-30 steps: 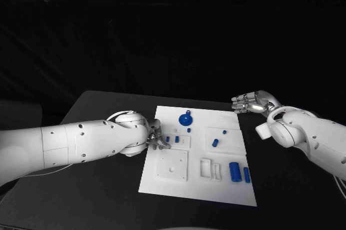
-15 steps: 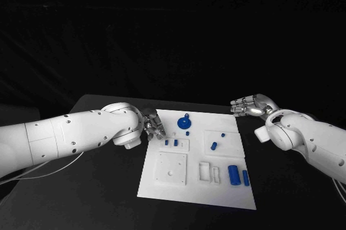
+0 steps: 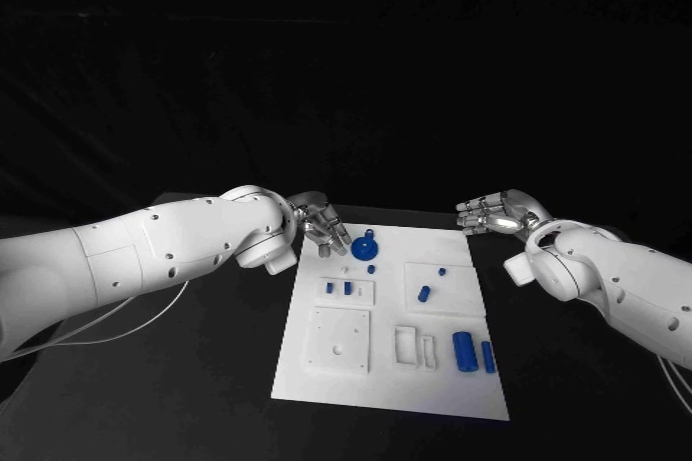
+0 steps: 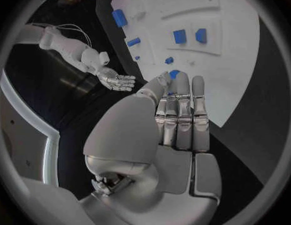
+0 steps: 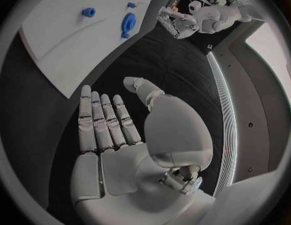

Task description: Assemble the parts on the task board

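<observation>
The white task board [image 3: 440, 386] lies in the middle of the black table. On it are a round blue disc with a loop [image 3: 366, 247], two small blue pegs [image 3: 340, 287] in a square inset, a short blue piece [image 3: 424, 293] and two blue cylinders [image 3: 466, 349] near the right edge. My left hand [image 3: 320, 226] hovers over the board's far left corner beside the disc, fingers straight and holding nothing. In the left wrist view the fingers [image 4: 183, 117] lie together, with a blue part [image 4: 175, 75] just past them. My right hand [image 3: 490, 213] hangs palm-open off the board's far right corner, fingers [image 5: 105, 122] close together.
White rectangular insets [image 3: 340, 341] and slots [image 3: 415, 344] sit on the board's near half. Bare black table lies to either side of the board. A thin cable [image 3: 101, 326] trails below my left arm.
My left hand has drawn away from the two small pegs at the board's left edge and risen toward the far left corner by the disc. The right hand has scarcely moved.
</observation>
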Controlling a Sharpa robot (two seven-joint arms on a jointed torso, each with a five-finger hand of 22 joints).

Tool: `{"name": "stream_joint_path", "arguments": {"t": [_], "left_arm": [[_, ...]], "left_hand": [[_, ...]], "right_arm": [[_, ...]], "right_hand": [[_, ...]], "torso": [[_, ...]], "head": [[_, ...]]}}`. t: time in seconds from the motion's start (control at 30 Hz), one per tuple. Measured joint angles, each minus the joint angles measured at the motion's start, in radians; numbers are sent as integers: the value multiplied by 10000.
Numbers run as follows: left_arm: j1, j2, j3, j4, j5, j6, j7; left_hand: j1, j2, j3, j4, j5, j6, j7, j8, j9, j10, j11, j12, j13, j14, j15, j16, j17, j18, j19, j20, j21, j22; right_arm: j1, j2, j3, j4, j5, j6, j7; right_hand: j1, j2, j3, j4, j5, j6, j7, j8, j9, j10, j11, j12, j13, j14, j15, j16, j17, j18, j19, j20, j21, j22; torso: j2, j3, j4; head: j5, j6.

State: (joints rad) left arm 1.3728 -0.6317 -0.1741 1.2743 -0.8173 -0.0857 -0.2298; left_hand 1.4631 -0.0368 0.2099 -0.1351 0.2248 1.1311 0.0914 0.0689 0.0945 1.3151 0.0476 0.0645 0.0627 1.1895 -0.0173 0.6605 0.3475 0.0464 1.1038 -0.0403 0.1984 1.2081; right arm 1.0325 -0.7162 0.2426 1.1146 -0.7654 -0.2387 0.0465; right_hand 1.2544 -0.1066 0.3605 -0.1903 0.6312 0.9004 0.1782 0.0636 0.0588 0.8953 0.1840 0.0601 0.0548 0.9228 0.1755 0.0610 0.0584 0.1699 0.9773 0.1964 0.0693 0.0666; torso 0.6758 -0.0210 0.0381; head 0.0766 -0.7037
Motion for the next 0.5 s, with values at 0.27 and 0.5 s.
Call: {"name": "stream_joint_path", "arguments": {"t": [0.27,0.5], "left_arm": [[-265,847,-509,-784,-1695,-586,2062],[-458,1334,-623,-1252,-3180,-1242,2985]], "left_hand": [[-349,-294,32,-169,-517,-273,-146,-25,-245,-703,131,0,-13,797,-13,190,384,159,429,13,253,639],[-546,-597,278,-302,263,-415,-5,-25,-257,-997,199,0,-12,766,-95,2097,1496,287,969,-82,695,999]], "right_arm": [[-1,51,0,6,1,-3,25],[-1,89,0,34,1,-4,44]], "right_hand": [[0,0,0,0,0,34,-34,0,0,0,0,0,0,1,-1,0,0,1,0,0,0,0],[0,0,0,0,0,34,-34,0,0,0,0,0,0,1,-1,0,0,1,0,0,0,0]], "torso": [[5,-12,-11],[8,-12,-11]], "head": [[-19,1],[-51,28]]}}
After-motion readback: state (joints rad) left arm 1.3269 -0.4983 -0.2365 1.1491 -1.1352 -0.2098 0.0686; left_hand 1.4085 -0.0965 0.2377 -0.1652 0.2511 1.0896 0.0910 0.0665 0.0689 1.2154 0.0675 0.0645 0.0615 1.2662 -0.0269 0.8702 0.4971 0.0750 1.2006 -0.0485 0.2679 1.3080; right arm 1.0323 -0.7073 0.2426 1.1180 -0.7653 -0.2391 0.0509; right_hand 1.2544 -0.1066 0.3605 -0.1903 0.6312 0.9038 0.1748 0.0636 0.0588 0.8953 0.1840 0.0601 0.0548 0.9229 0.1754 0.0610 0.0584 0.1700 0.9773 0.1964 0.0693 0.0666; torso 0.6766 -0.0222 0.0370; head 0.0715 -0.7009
